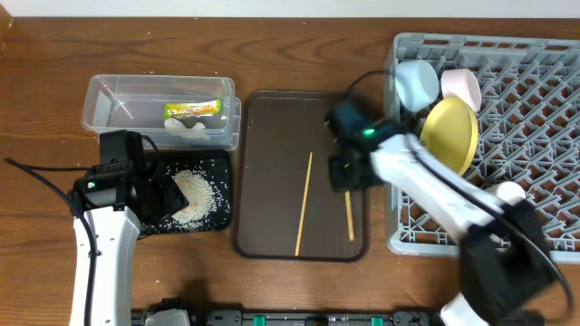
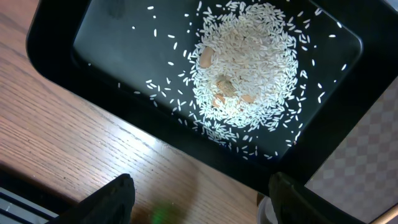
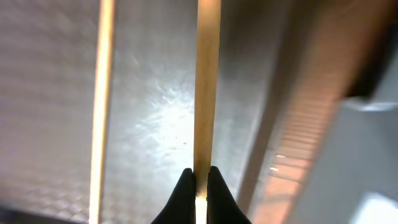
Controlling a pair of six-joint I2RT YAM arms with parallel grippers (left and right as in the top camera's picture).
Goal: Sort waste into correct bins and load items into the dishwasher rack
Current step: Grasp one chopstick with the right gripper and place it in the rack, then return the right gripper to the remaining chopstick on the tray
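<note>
Right wrist: the right gripper (image 3: 199, 182) pinches one chopstick (image 3: 207, 81) near its middle over the mid-desk brown tray (image 3: 155, 130). So slim a grip may let it swivel or drop short of the rack (image 1: 535, 91) at the right edge. Near the left edge, the left gripper (image 2: 202, 202) hangs spread above the rice (image 2: 249, 68).

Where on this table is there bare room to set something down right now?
The table is bare beyond the brown tray, between the clear tub and the dishwasher rack. The tray is bare left of the long chopstick. Crowded: the rack's left corner around the yellow plate, and the tray's right side, where the right gripper is shut on the other chopstick.
</note>
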